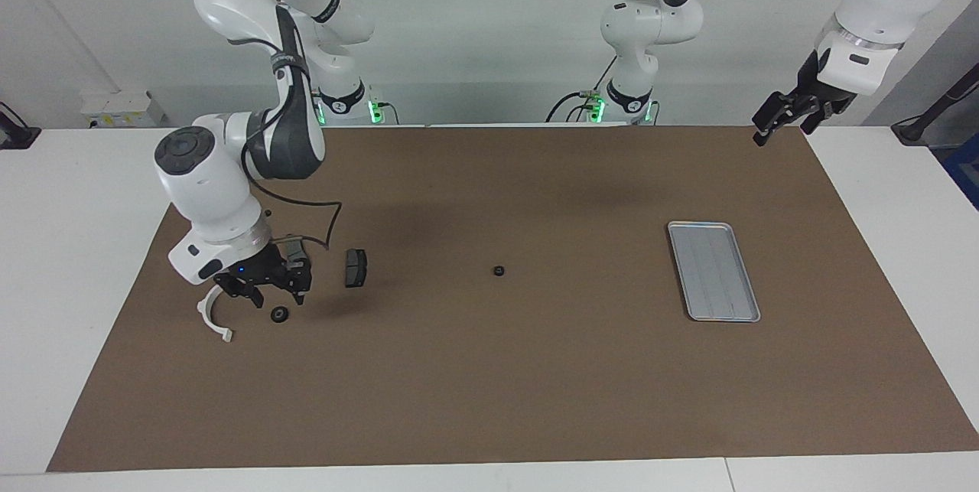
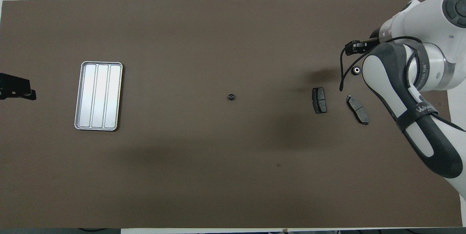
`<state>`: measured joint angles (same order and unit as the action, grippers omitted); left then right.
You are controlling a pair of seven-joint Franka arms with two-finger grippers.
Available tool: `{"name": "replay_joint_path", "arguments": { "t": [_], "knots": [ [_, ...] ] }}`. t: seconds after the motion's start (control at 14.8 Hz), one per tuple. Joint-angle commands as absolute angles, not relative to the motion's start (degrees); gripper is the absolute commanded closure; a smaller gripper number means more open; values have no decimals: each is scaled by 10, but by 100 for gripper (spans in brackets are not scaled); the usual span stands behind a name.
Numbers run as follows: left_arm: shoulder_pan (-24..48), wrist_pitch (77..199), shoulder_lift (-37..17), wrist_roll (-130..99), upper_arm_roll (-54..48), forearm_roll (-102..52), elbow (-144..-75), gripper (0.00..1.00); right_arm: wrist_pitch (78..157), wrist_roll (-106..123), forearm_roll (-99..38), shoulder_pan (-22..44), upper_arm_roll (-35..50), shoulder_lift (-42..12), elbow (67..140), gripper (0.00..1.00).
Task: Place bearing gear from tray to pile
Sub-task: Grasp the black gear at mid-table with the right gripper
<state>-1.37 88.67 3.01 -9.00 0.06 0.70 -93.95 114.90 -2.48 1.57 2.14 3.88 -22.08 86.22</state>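
The silver tray (image 1: pixel 713 270) lies empty toward the left arm's end of the mat; it also shows in the overhead view (image 2: pixel 98 95). The pile lies toward the right arm's end: a white half-ring bracket (image 1: pixel 214 316), one brake pad (image 1: pixel 356 268) (image 2: pixel 319 100) and a second brake pad (image 2: pixel 358 109). A small black ring-shaped bearing gear (image 1: pixel 280 314) (image 2: pixel 356 69) lies on the mat beside the bracket. My right gripper (image 1: pixel 275 297) hangs open and empty high above the mat. My left gripper (image 1: pixel 784 132) is open and raised over the table's edge, waiting.
Another small black round part (image 1: pixel 498 271) (image 2: pixel 231 97) lies alone at the middle of the brown mat (image 1: pixel 489 400). The right arm (image 2: pixel 407 92) hides the bracket in the overhead view. White table borders the mat.
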Motion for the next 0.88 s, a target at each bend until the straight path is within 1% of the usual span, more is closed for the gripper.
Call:
{"name": "replay_joint_path", "arguments": {
  "t": [0.0, 0.27, 0.47, 0.61, 0.81],
  "knots": [
    [-23, 888, 11, -79, -3, -1, -913, 0, 1107, -73, 39, 71, 38, -285, 745, 29],
    [-17, 883, 22, -80, 6, -21, -935, 0, 1114, -97, 39, 151, 40, -281, 743, 31],
    [-16, 883, 24, -83, 4, -21, -934, 0, 1119, -148, 35, 198, 40, -286, 744, 31],
    [-14, 883, 23, -83, 2, -21, -934, 0, 1139, -153, 33, 216, 41, -287, 766, 31],
    [-11, 883, 23, -83, 3, -21, -934, 0, 1179, -175, 33, 241, 41, -289, 819, 31]
  ]
}}
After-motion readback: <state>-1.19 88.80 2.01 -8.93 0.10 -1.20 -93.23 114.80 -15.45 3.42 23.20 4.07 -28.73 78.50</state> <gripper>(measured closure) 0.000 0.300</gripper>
